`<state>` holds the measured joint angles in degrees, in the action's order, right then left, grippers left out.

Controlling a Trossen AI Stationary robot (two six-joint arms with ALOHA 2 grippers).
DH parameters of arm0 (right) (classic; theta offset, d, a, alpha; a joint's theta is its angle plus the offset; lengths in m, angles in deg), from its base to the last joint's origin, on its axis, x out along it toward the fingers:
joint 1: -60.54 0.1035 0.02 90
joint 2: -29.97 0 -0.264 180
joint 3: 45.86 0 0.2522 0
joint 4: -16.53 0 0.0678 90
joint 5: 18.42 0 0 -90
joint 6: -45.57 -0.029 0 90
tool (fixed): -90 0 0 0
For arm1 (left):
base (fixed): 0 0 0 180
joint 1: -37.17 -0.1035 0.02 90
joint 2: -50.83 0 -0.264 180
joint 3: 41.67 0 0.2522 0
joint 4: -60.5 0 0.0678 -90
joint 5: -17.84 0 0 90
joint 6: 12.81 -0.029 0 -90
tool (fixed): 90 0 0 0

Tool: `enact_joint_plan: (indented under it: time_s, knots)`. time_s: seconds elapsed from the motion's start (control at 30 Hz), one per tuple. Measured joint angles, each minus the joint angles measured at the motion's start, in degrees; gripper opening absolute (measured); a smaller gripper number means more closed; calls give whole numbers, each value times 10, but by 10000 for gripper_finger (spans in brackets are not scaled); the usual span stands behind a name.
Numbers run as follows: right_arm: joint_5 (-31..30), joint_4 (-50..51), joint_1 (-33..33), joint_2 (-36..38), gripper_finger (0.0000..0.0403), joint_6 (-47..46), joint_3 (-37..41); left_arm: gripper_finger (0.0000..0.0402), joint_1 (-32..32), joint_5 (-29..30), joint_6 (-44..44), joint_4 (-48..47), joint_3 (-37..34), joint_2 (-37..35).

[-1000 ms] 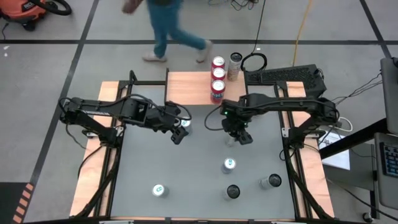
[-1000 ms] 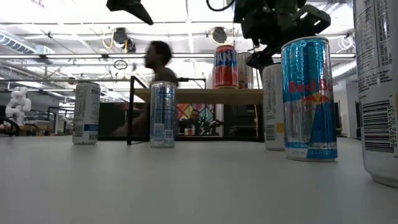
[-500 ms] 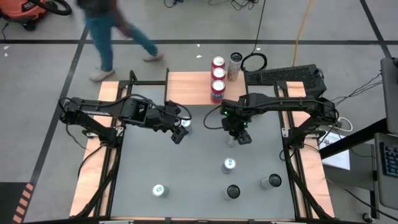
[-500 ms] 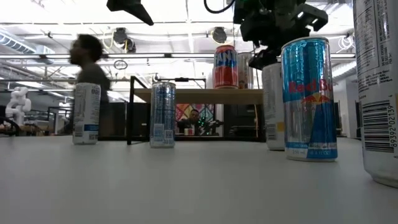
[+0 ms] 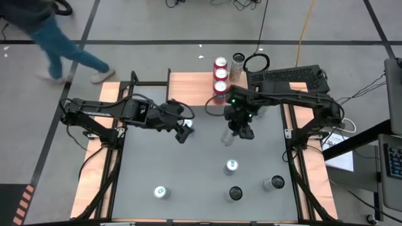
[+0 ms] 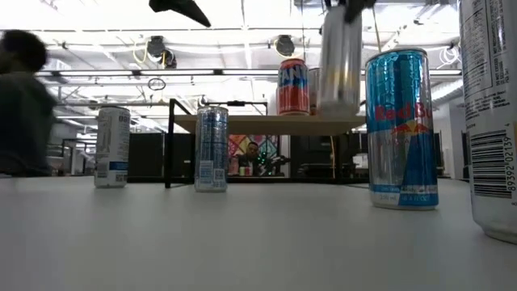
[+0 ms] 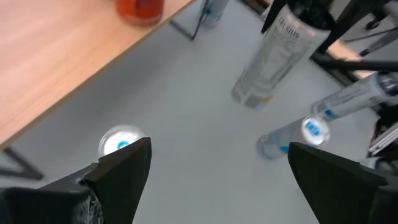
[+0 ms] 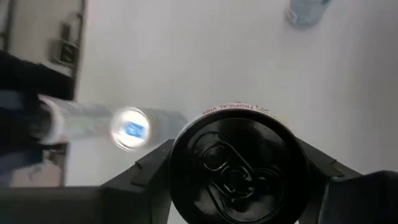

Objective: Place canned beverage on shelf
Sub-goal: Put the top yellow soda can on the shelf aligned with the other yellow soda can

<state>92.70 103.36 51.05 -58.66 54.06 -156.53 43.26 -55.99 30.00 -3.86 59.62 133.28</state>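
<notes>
The right gripper [image 5: 237, 127] grasps a silver can [image 6: 339, 61] clear of the table, at six o'clock from the shelf [image 5: 191, 88], while the left gripper [image 5: 183, 130] waits released

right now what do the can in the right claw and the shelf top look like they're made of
The slim silvery can, held off the table in the right claw, looks like thin aluminium with a printed, slightly glossy wall; its dark pull-tab lid shows reflections. The low shelf's light rectangular top looks like pale, matte wood with faint grain, possibly a laminate.
</notes>
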Motion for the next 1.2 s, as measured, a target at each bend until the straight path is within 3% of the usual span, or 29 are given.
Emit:
enact_joint_plan:
  time_s: [0.37, 0.7, 0.93, 1.2]
  knots:
    - [2, 9, 0, 0, 203, -57, -119, 380, 1, 4, -55, 92, 0, 0]
    - [-1, 7, 2, 0, 203, -14, -212, 380, 1, -32, -73, 172, 0, 0]
    - [-1, 5, -2, 0, 203, -93, -228, 380, 8, 14, -129, 190, 0, 0]
    - [0, 1, -2, 0, 203, -171, -228, 380, 6, 15, -212, 210, 0, 0]
